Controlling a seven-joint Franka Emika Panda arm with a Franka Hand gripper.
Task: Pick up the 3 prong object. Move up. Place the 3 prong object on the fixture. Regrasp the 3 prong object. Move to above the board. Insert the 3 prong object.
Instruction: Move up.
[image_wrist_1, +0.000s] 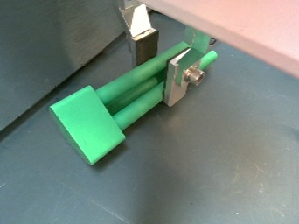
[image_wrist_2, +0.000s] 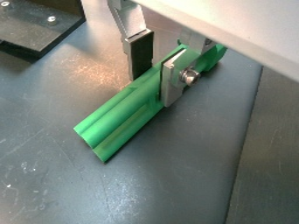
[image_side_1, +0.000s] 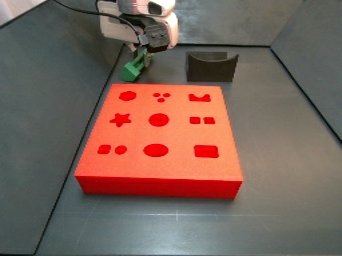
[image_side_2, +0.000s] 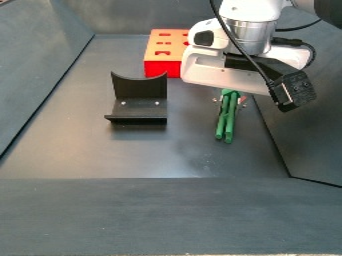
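step in hand, as judged: pick up the 3 prong object (image_wrist_1: 111, 112). it lies flat on the dark surface (image_wrist_1: 222, 166), beside the far end of the board (image_side_1: 160, 140) and well apart from the fixture (image_side_2: 135, 98).

gripper (image_wrist_2: 158, 63) status: low over the green piece, jaws narrow. in both wrist views one finger plate (image_wrist_1: 177, 77) sits against the side of the bar near its middle; the other finger (image_wrist_1: 143, 44) stands just beside the opposite side. you cannot tell from these views whether both pads are fully clamped, or whether the piece has left the surface. treat it as not yet lifted.

procedure, recommended:
1. confirm both pads bear flat on the long sides of the bar, no tilt. grip sits near the middle, so both ends overhang.
2. expect the heavy end to droop on lift. close firmly before rising.
3. lift straight up, slow. watch the wide end: if it drags or swings, stop and re-seat.
4. keep clear of the board edge during ascent; a side view shows the piece (image_side_1: 134, 70) just beside that edge.
5. the fixture's curved notch is the next target, so keep the bar orientation unchanged.

markings: no brand, label or readable text on the piece, board, fixture or gripper. board cut-outs are shapes only.
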